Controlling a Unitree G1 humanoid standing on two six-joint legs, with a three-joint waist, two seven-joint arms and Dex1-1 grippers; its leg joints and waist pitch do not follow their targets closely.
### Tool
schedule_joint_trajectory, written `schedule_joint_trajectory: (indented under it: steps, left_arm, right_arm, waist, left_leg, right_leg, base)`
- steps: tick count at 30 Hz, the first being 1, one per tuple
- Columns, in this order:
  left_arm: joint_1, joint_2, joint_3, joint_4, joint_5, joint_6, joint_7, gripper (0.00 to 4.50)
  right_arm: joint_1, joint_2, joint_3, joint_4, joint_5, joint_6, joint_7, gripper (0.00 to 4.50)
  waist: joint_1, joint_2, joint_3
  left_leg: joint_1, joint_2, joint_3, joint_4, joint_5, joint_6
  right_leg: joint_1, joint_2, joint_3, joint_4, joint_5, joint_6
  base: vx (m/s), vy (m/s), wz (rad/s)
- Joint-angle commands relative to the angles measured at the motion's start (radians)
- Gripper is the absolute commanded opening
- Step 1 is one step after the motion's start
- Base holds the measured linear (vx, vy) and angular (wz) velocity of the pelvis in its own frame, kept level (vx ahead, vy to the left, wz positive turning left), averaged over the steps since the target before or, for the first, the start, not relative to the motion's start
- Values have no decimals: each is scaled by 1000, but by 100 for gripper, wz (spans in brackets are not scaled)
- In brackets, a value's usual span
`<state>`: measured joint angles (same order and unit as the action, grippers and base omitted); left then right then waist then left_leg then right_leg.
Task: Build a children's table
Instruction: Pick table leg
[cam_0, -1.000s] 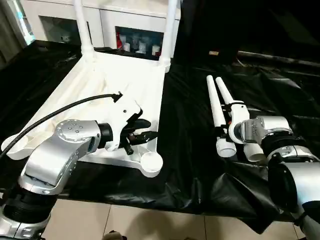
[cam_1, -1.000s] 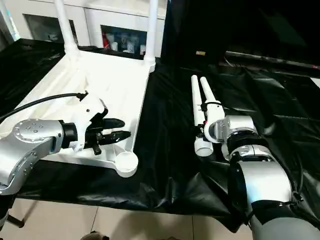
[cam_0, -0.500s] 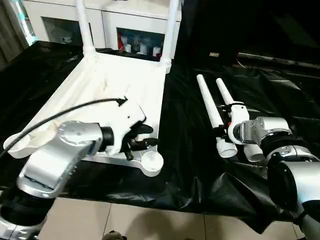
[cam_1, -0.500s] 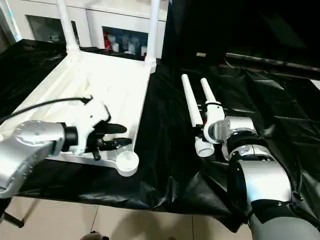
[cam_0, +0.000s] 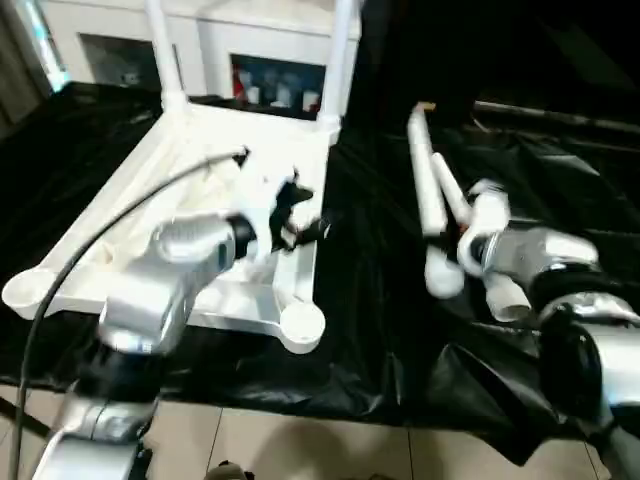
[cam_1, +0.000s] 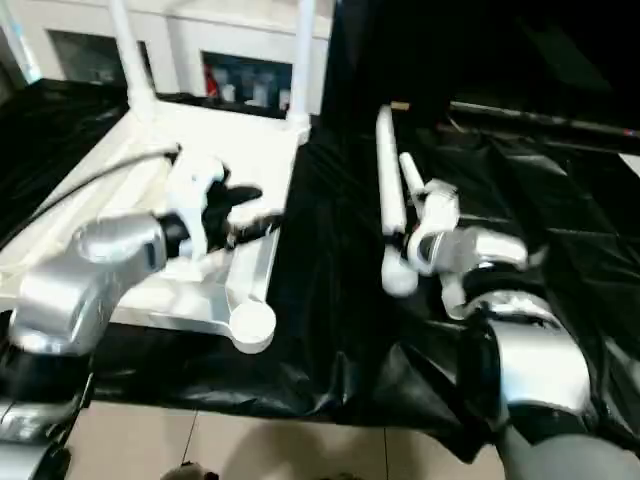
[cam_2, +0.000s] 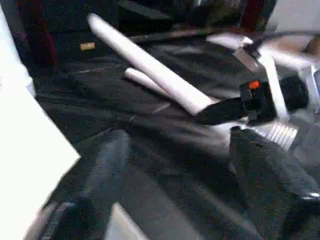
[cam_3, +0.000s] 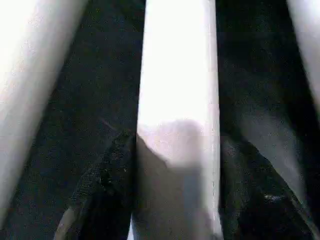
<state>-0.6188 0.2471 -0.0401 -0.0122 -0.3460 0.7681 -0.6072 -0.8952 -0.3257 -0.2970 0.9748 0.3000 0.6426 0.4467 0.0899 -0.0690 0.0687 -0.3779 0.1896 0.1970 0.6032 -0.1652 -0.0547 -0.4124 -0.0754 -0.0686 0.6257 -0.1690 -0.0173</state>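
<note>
The children's table's white tabletop (cam_0: 120, 200) lies underside up on the black-draped work table, with two legs (cam_0: 342, 60) standing in its far corner sockets. An empty round socket (cam_0: 302, 325) sits at its near right corner. My left gripper (cam_0: 305, 212) hovers open over the tabletop's right edge with nothing between its fingers. To the right, my right gripper (cam_1: 415, 232) is shut on a third leg (cam_0: 425, 180), lifted at a slant off the cloth. In the right wrist view this leg (cam_3: 177, 75) runs between the dark fingers (cam_3: 107, 185). Another leg (cam_0: 505, 297) lies just beside it.
A white cabinet (cam_0: 270, 40) stands behind the work table. The table's front edge runs near me, with tiled floor (cam_0: 300, 440) below. A black cable (cam_0: 100, 235) arcs from my left arm over the tabletop. Crumpled black cloth (cam_0: 560, 170) covers the right side.
My left gripper rose from the near right socket toward the tabletop's middle right edge and opened wider. My right gripper lifted the leg, whose far end swung up.
</note>
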Motion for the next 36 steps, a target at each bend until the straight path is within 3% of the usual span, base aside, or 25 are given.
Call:
schedule_joint_trajectory:
  steps: [1,2,3,4,5,7,8,9,10,12,14,15,17,20,21,36]
  left_arm:
    - [-93,-91,96,104,-117,62,25,400]
    - [-99,-96,101,111,-122,64,28,410]
    - [-130,-126,129,155,-153,81,38,414]
    - [-153,-143,140,190,-165,84,42,417]
    - [-153,-143,140,190,-165,84,42,419]
    - [-178,-163,156,228,-186,90,42,421]
    - [-205,-184,171,270,-199,84,49,421]
    - [-205,-184,171,270,-199,84,49,421]
    - [-226,-200,183,302,-209,85,52,421]
    - [-267,-227,204,361,-217,82,65,421]
    - [-281,-237,213,384,-221,85,70,421]
    - [-289,-245,219,399,-226,89,77,421]
    - [-298,-255,225,410,-239,82,82,421]
    - [-300,-264,243,383,-282,105,68,421]
    - [-300,-266,248,374,-294,118,64,392]
    - [-263,-272,219,287,-299,159,105,259]
  right_arm:
    - [138,10,9,-370,161,48,244,191]
    - [149,11,12,-393,171,53,259,191]
    - [219,10,38,-520,223,78,331,191]
    - [272,7,61,-610,260,89,382,190]
    - [272,7,61,-610,260,89,382,190]
    - [318,2,82,-680,292,107,417,189]
    - [356,0,95,-738,323,127,444,189]
    - [356,0,95,-738,323,127,444,189]
    - [379,1,101,-774,340,139,459,189]
    - [411,9,98,-837,365,157,478,189]
    - [420,13,95,-857,372,164,480,189]
    - [424,12,100,-869,373,168,479,189]
    - [429,7,119,-883,366,168,473,189]
    - [436,1,142,-886,345,157,459,189]
    - [439,1,148,-888,340,153,451,189]
    - [437,17,177,-903,316,137,393,189]
  waist:
    - [7,4,-86]
    - [19,9,-91]
    - [23,8,-93]
    - [30,4,-92]
    - [28,2,-87]
    - [27,1,-85]
    - [33,1,-81]
    - [38,3,-79]
    - [39,1,-80]
    - [40,4,-80]
    - [44,5,-81]
    - [43,4,-81]
    - [47,4,-79]
    - [50,2,-81]
    - [50,2,-81]
    - [51,7,-78]
  left_leg:
    - [8,25,-13,-57,-125,9]
    - [13,26,-12,-52,-104,25]
    - [16,34,-17,-52,-91,42]
    - [13,36,-19,-54,-91,71]
    - [10,33,-16,-56,-103,77]
    - [12,35,-18,-59,-150,52]
    - [18,33,-14,-57,-170,40]
    - [19,36,-18,-60,-185,32]
    - [17,35,-19,-62,-193,25]
    - [17,38,-23,-65,-206,9]
    - [23,41,-25,-67,-219,2]
    - [16,41,-27,-69,-216,-1]
    - [20,42,-26,-69,-225,-5]
    - [16,39,-25,-68,-210,-6]
    - [16,39,-24,-67,-202,-5]
    - [18,42,-26,-72,-226,-15]
  right_leg:
    - [66,-52,47,-62,-57,-192]
    - [68,-57,48,-58,-13,-194]
    - [66,-60,48,-52,21,-208]
    - [65,-64,42,-56,-4,-226]
    - [65,-62,43,-66,-33,-220]
    - [62,-68,40,-74,-152,-213]
    - [57,-67,43,-87,-217,-190]
    - [58,-68,42,-90,-260,-169]
    - [57,-67,39,-95,-295,-147]
    - [54,-70,37,-96,-315,-140]
    - [50,-71,37,-97,-316,-137]
    - [55,-72,35,-97,-314,-135]
    - [50,-73,36,-100,-313,-135]
    - [54,-76,38,-97,-291,-144]
    - [53,-76,38,-96,-280,-149]
    - [51,-75,38,-101,-308,-123]
  base:
    - [0,0,0]
    - [0,0,0]
    - [0,0,0]
    - [0,0,0]
    - [0,0,0]
    - [0,0,0]
    - [0,0,0]
    - [0,0,0]
    - [0,0,0]
    - [0,0,0]
    - [0,0,0]
    - [0,0,0]
    - [0,0,0]
    - [0,0,0]
    - [0,0,0]
    - [0,0,0]
